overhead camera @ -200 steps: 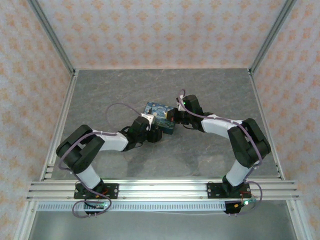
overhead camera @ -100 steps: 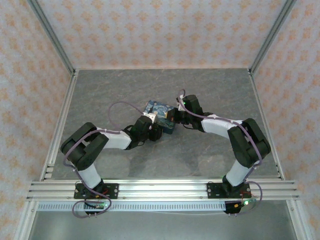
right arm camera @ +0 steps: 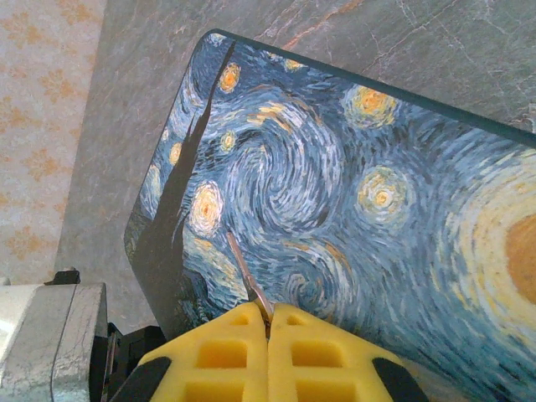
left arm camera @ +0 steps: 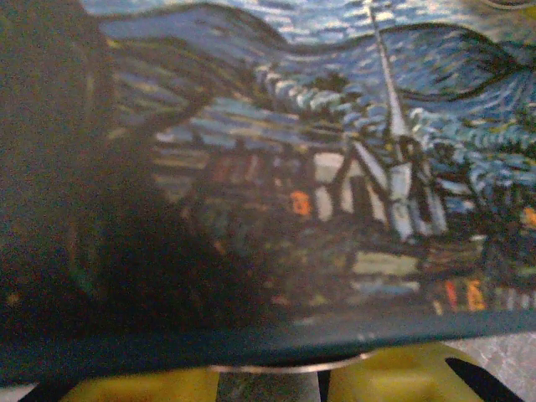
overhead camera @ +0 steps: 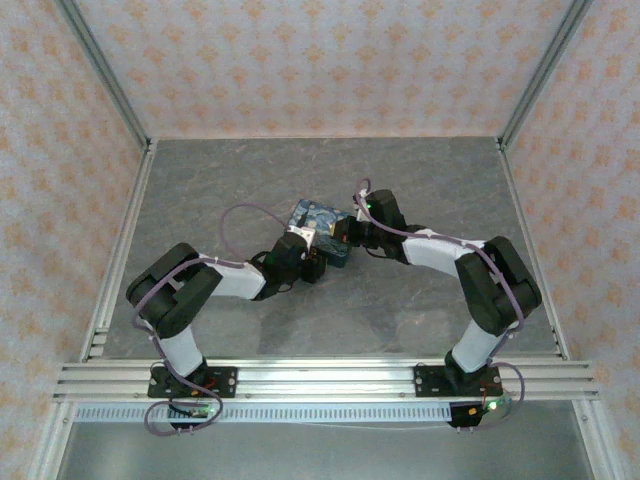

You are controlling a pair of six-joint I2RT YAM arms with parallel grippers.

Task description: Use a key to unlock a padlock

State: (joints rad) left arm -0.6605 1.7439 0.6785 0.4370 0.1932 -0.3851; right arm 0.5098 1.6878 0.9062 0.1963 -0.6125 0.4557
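Pinching the key, right tool overhangs starry tin.

Left arm & right arm: white tube links btwn chunky black joint housings, thin lilac cable looped along each. Black bolted base plates at 6 o'clock. Green light on rt wrist. Left gripper & right gripper: yellow moulded plastic fingers, rt's w/ square recessed pockets.

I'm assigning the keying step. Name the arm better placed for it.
Right. The right gripper is shut on the thin silvery key, which juts out over the painted tin. The left gripper sits against the tin's side, jaws apart, with no key.
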